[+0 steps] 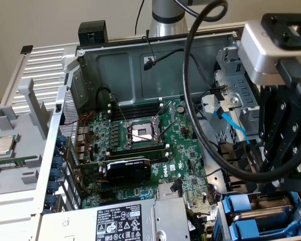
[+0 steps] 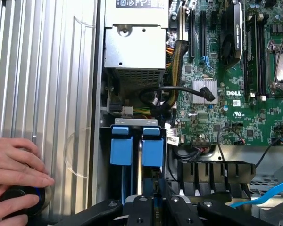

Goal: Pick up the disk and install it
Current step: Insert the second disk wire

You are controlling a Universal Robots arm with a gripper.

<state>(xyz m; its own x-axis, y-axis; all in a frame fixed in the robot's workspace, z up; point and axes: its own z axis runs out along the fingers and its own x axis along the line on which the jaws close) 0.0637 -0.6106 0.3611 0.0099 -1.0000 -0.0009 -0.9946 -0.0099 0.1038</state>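
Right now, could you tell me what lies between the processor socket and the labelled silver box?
A black expansion card lies between socket and silver box, in the exterior view.

A plain beige wall (image 1: 50, 20) stands behind the workbench.

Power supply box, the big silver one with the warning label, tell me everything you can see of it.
The power supply box is a rectangular housing of bare silver sheet metal. Its upper face carries a label, white with black print and warning symbols. It lies flat in a corner of the open computer case, directly beside the green motherboard. A bundle of cables runs along its side toward the board. The blue carriers sit just beyond one end.
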